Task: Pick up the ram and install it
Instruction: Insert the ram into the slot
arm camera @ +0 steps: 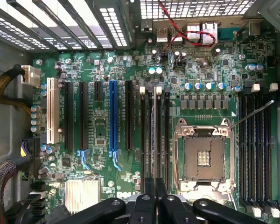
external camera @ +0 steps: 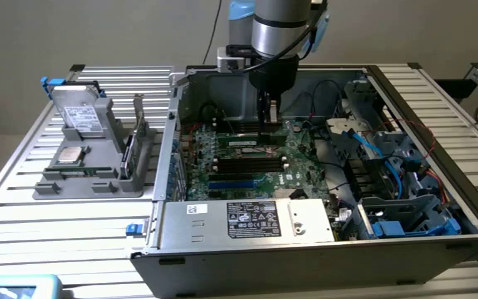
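Note:
The ram (external camera: 251, 144) is a dark-green stick with a white label, held on edge in my gripper above the memory slots of the motherboard (external camera: 248, 168) inside the open computer case (external camera: 322, 255). My gripper (external camera: 266, 126) hangs straight down over it, fingers shut, with the tips at the stick's upper edge. In the wrist view the ram (arm camera: 157, 130) appears edge-on as a thin strip between the white slot clips. The closed black fingers of the gripper (arm camera: 155, 184) sit over one end of it.
An empty processor socket (arm camera: 203, 156) lies beside the ram slots, with more empty memory slots (arm camera: 254, 144) beyond it. A silver power supply (external camera: 248, 219) sits at the case front. Blue cables (external camera: 372, 149) crowd the exterior view's right. A grey fixture (external camera: 89, 174) at its left holds a drive (external camera: 79, 116), a processor chip (external camera: 71, 156) and a card (external camera: 135, 146).

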